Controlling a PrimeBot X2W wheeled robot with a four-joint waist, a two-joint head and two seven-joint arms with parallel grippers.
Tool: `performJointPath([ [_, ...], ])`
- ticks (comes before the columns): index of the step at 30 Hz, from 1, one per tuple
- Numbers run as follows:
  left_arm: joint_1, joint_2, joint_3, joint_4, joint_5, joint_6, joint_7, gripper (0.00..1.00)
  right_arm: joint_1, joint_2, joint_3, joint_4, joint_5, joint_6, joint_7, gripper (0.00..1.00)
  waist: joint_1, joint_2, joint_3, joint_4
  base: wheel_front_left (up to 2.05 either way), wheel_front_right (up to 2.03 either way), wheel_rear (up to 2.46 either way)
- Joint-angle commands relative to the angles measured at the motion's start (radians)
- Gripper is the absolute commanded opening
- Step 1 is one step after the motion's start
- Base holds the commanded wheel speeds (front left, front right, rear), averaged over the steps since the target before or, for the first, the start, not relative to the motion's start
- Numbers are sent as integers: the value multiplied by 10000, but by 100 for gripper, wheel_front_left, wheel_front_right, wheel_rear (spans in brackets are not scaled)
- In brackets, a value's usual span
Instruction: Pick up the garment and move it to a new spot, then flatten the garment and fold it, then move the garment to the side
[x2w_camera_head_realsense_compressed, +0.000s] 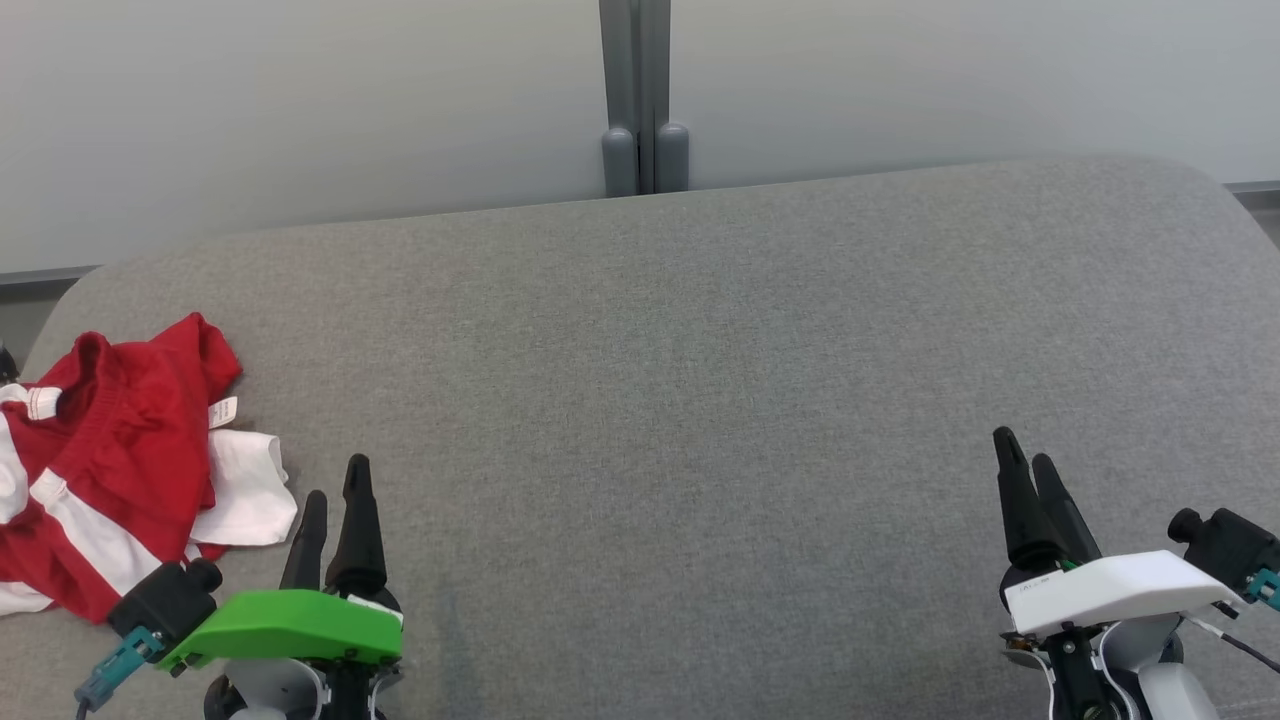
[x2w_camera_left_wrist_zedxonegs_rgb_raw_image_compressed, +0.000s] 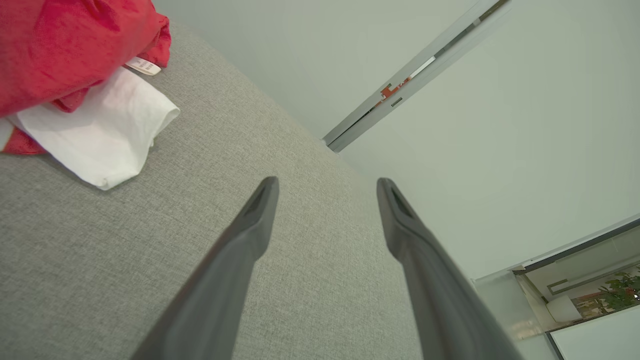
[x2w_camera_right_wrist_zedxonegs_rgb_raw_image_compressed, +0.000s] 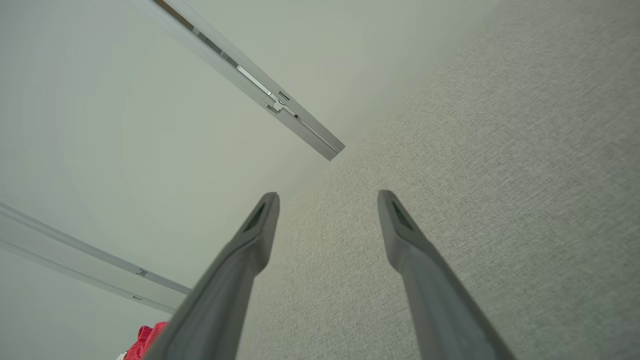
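- Item: garment (x2w_camera_head_realsense_compressed: 110, 460); red cloth with white bands; crumpled heap at the far left of the grey bench (x2w_camera_head_realsense_compressed: 700, 350); partly cut off by the left edge of the head view
- Detail: white flap (x2w_camera_head_realsense_compressed: 245, 490) pokes out of the heap on the side toward the left claw; small label (x2w_camera_head_realsense_compressed: 222, 411) sits just above the flap
- Left claw (x2w_camera_head_realsense_compressed: 336, 480): open, jaws spread wide, holding nothing; just beside the white flap, not touching it
- Right claw (x2w_camera_head_realsense_compressed: 1022, 448): open, empty; low on the right of the bench, well apart from the garment
- Step in hand, as judged: the first pick-up; nothing lifted yet
- Method advised: turn the left claw toward the heap; come down on a thick red fold rather than on the thin white flap, which would likely drag out alone; pinch deep enough to catch several layers; lift clear of the bench before carrying toward the bare middle
- Caution: the heap lies at the rounded bench edge; a sideways push could slide it off; approach from above
- Long axis: runs far to near along the left edge of the bench, leaning outward to the robot's left at the near end
- Pointing: a gathered red band shows at the far end, perhaps a waistband; too crumpled to tell top from bottom with certainty
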Motion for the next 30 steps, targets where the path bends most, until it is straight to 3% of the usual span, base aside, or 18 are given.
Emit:
performJointPath([
  [1,22,72,-64,-143,516,53,-101,100,28,-56,31,-169,-432,3,-124,100,0,0,-2,-5,0,0,0],
  [15,179,91,-431,-49,2917,224,-524,100,81,-71,199,-216,-2778,4,-543,100,0,0,7,-25,0,0,0],
  [30,285,113,-590,251,4603,393,-915,100,110,-84,265,-185,-4682,4,-949,100,0,0,-4,-18,0,0,0],
])
